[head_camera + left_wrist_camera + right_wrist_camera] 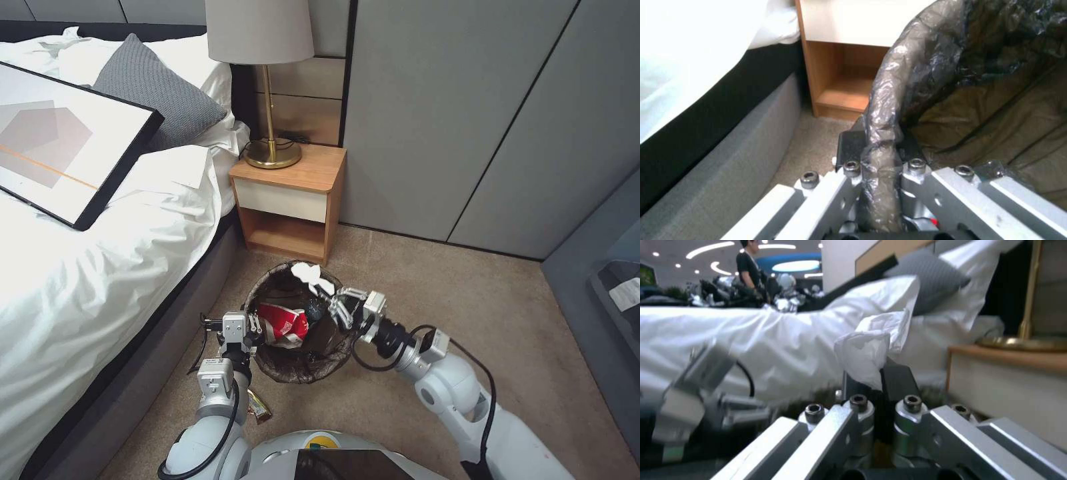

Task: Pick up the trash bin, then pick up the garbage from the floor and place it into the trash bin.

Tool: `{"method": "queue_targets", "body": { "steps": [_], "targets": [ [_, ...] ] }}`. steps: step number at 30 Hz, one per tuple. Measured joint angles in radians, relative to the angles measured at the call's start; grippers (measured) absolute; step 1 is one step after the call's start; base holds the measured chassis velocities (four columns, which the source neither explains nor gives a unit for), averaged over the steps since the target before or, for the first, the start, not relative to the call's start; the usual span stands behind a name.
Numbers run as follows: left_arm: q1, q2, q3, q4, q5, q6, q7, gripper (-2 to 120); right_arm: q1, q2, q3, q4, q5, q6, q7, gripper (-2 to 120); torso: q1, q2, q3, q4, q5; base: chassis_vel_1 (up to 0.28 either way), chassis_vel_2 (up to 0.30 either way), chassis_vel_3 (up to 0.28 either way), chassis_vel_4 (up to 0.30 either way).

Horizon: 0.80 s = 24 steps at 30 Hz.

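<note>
The trash bin point(301, 369), lined with a dark brown bag, is held off the carpet beside the bed. My left gripper point(253, 328) is shut on its left rim; in the left wrist view the fingers point(849, 150) pinch the bagged rim point(882, 133). Inside the bin lie a red-and-white packet point(283, 322) and other dark garbage. My right gripper point(331, 298) hovers over the bin's right side, shut on a white tissue scrap point(312, 275). The same tissue point(871, 350) sticks up between its fingers point(898, 380). A yellow wrapper point(259, 407) lies on the floor by my left arm.
The bed point(93, 267) with white sheets runs along the left, carrying a framed picture point(60, 143) and a grey pillow point(157, 90). A wooden nightstand point(290, 200) with a brass lamp point(270, 80) stands just behind the bin. Grey wall panels point(480, 113) close the back; open carpet point(453, 293) lies to the right.
</note>
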Motion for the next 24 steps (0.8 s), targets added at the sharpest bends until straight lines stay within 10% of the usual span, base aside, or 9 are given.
{"method": "queue_targets", "body": {
  "steps": [9,24],
  "targets": [
    [0.0,0.0,0.0,0.0,0.0,0.0,0.0,2,-0.02,0.029,-0.026,-0.097,-0.04,0.021,-0.002,2,0.0,0.0,0.0,-0.0001,0.0,0.0,0.0,0.0,0.0],
    [0.0,0.0,0.0,0.0,0.0,0.0,0.0,2,-0.025,0.052,-0.042,-0.128,-0.071,0.03,0.005,59,0.0,0.0,0.0,0.0,0.0,0.0,0.0,0.0,0.0]
  ]
}}
